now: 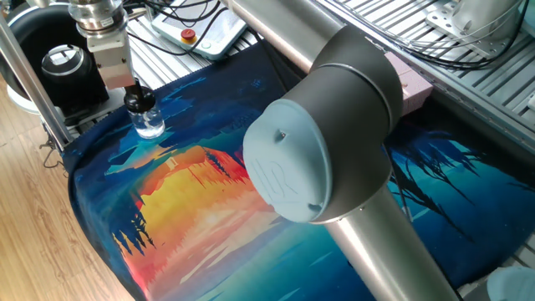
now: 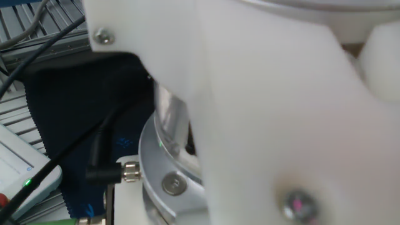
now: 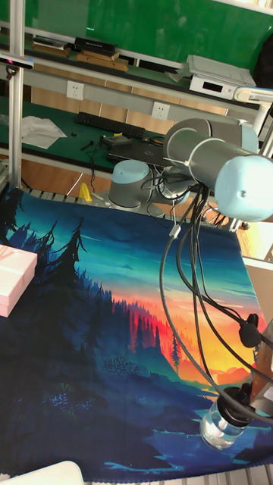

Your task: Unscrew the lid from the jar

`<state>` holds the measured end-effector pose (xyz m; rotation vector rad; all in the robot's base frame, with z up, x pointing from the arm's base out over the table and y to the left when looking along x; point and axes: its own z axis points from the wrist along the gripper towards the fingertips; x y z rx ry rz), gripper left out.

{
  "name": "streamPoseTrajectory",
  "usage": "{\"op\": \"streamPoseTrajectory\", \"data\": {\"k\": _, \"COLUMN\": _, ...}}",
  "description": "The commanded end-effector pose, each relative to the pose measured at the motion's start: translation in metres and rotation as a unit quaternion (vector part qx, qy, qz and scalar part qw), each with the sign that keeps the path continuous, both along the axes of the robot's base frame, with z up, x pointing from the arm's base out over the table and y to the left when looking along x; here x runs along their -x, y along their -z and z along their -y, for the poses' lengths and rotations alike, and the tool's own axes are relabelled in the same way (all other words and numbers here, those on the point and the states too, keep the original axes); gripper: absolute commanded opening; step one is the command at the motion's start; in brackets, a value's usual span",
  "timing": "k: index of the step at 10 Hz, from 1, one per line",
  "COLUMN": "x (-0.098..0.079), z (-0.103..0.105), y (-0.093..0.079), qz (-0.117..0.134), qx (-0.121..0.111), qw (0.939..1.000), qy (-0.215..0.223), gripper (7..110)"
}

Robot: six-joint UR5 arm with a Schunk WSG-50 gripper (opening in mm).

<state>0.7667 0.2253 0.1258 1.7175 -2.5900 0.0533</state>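
The jar [image 1: 149, 125] hung from the gripper near one corner of the surface [image 1: 209, 209], above the painted sunset cloth, close to the cloth's edge and beside the metal frame post [image 1: 33, 84]. The lid [image 1: 138, 99] sat on the jar's neck. The gripper [image 1: 125, 84] pointed down and held the jar by its lid, its white block touching or nearly touching the cap; the jaws were closed on the lid (the other fixed view was filled by the blurred near side of the arm). In the tall fixed view the jar [image 3: 221, 426] appeared at the cloth's near edge, with the wrist and its cables directly above it.

Risk, as a judgement: the jar was small, light and held only by its lid, so a turning grip on the lid would probably spin the whole jar instead of loosening the thread.

Pose: the arm reached across the surface from the opposite side, its large elbow joint [image 1: 318, 150] held high over the cloth's middle, and the forearm ran out to a downward-pointing wrist above the jar.
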Motion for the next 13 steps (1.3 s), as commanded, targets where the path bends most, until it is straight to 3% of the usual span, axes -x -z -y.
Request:
{"op": "streamPoseTrajectory", "data": {"k": 1, "x": 0.003, "z": 0.006, "y": -0.001, "qz": -0.007, "qx": 0.009, "qw": 0.9995, "qy": -0.029, "gripper": 22}}
{"op": "streamPoseTrajectory", "data": {"k": 3, "x": 0.007, "z": 0.013, "y": 0.005, "qz": -0.015, "qx": 0.017, "qw": 0.9987, "qy": -0.047, "gripper": 22}}
{"op": "streamPoseTrajectory", "data": {"k": 6, "x": 0.007, "z": 0.007, "y": 0.008, "qz": -0.016, "qx": -0.002, "qw": 0.9969, "qy": -0.077, "gripper": 22}}
{"op": "streamPoseTrajectory", "data": {"k": 13, "x": 0.016, "z": 0.007, "y": -0.005, "qz": -0.017, "qx": -0.011, "qw": 0.9972, "qy": -0.072, "gripper": 22}}
